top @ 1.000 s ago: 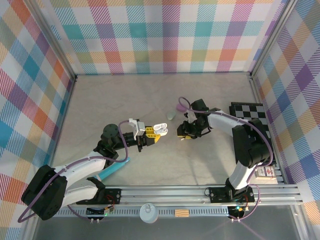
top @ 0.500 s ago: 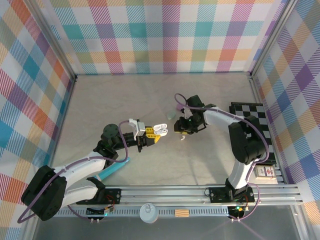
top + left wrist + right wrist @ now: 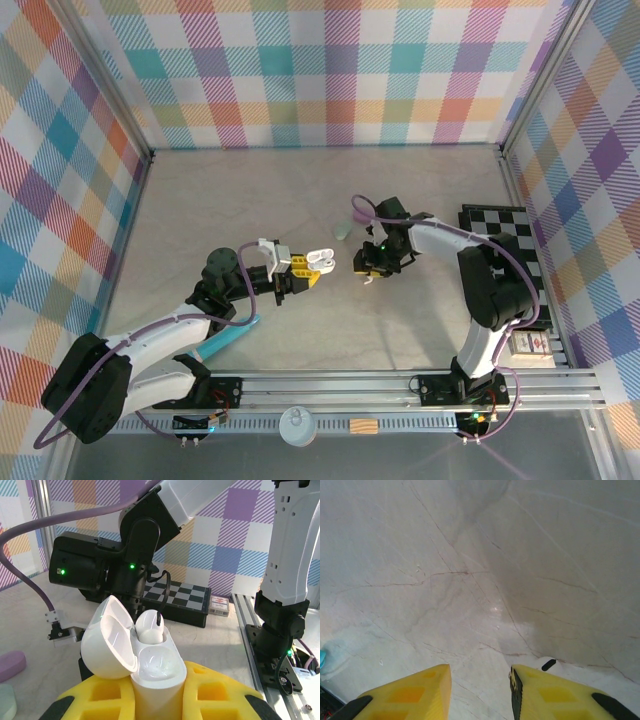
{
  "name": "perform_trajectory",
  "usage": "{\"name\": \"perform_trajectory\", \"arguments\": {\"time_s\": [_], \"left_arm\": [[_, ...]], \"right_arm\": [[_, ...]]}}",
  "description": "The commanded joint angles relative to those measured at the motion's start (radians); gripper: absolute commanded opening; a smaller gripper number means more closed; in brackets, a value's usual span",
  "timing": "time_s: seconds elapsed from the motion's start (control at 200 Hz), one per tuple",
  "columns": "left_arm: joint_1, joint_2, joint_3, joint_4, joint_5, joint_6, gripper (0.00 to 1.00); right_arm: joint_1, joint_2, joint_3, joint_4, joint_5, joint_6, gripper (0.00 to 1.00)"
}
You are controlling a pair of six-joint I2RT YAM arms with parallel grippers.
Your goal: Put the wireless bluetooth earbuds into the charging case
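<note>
Left claw (image 3: 303, 272): clenched on the white charging case (image 3: 321, 258). In the wrist view the yellow fingers (image 3: 100, 700) grip the case base from both sides.
Charging case (image 3: 150, 680): held above the surface (image 3: 230, 200) near its middle, lid swung open to one side.
Seated earbud (image 3: 149, 626): white with a dark tip, sitting in the far socket of the case. The near socket is bare.
Right claw (image 3: 365, 270): released. The jaws are parted, with bare surface showing through the gap (image 3: 480, 672). It is low over the surface, well below the open case and apart from it.
Loose earbud (image 3: 546, 664): white with a dark tip, showing just past the tip of one finger. I cannot tell whether it touches the finger or lies free.
Purple case (image 3: 358, 214): on the surface, beyond the right claw.
Mint case (image 3: 343, 231): just beside the purple one.
Checkerboard (image 3: 500, 225): at the right edge.
Turquoise stick (image 3: 230, 340): under the left arm.
</note>
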Motion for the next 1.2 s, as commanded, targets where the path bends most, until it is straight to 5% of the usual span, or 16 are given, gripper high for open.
{"name": "perform_trajectory", "arguments": {"time_s": [0.0,0.445,0.55,0.775,0.915,1.195], "left_arm": [[0.003,-0.023,0.003,0.007,0.016,0.021,0.0],[0.003,-0.025,0.01,-0.007,0.016,0.032,0.0],[0.003,-0.016,0.014,-0.001,0.021,0.029,0.0],[0.002,-0.027,0.011,-0.004,0.023,0.031,0.0],[0.002,-0.023,0.008,-0.002,0.027,0.041,0.0],[0.002,-0.006,0.008,0.018,0.036,0.048,0.0]], "right_arm": [[0.005,-0.04,-0.025,-0.043,0.018,0.002,0.37],[0.003,-0.168,-0.125,-0.115,0.1,0.018,0.36],[0.003,-0.165,-0.067,-0.178,0.233,0.149,0.37],[0.008,-0.114,-0.017,-0.204,0.256,0.439,0.56],[0.028,-0.099,0.02,-0.271,0.341,0.56,0.5],[0.031,0.052,0.159,-0.364,0.256,0.599,0.49]]}}
